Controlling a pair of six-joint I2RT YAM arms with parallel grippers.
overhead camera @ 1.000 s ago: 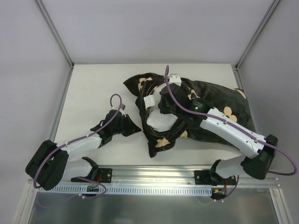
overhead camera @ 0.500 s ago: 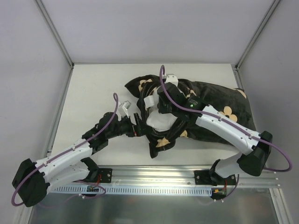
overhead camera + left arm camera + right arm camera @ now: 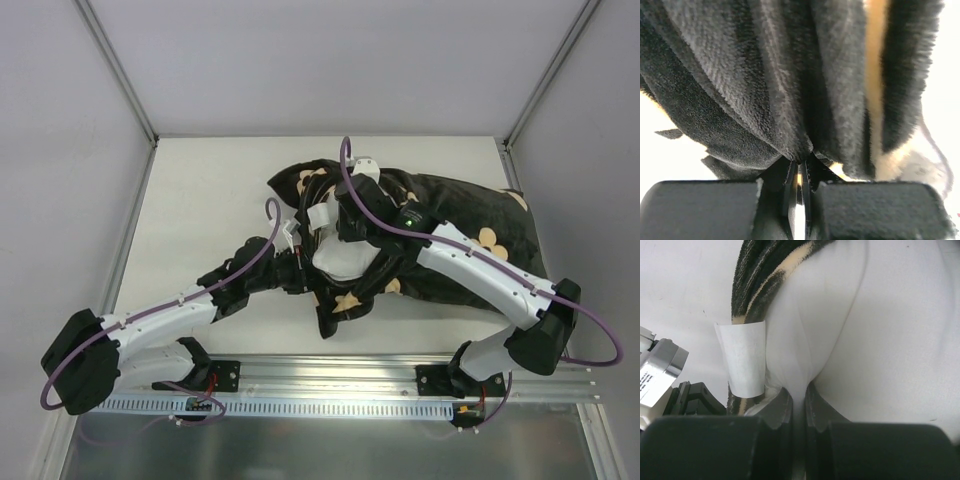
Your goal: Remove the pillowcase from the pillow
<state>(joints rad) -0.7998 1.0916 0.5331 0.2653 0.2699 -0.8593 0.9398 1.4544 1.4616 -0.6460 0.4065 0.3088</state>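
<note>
Pillowcase (image 3: 460, 205): lies on the counter (image 3: 210, 190), right of centre; black plush with tan motifs; covers the right-hand part of the pillow; bunched and rolled back around the opening at its left end.
Pillow (image 3: 340, 258): sits inside the pillowcase; white left end bared in the opening; fills most of the right wrist view.
Left jaws: almost together, clamped on a fold of plush at the near-left edge of the opening; only a thin bright slit between the 2 fingers in the left wrist view.
Right jaws: closed on a pinch of white pillow fabric, drawn into a crease between the 2 fingers.
Left arm (image 3: 170, 312): stretches from the near-left corner diagonally up to the opening's left rim.
Right arm (image 3: 480, 272): stretches from the near-right corner over the covered pillow to the far side of the opening.
Tag (image 3: 745, 360): white strip, bent over the rolled pillowcase rim, just left of the right jaws.
</note>
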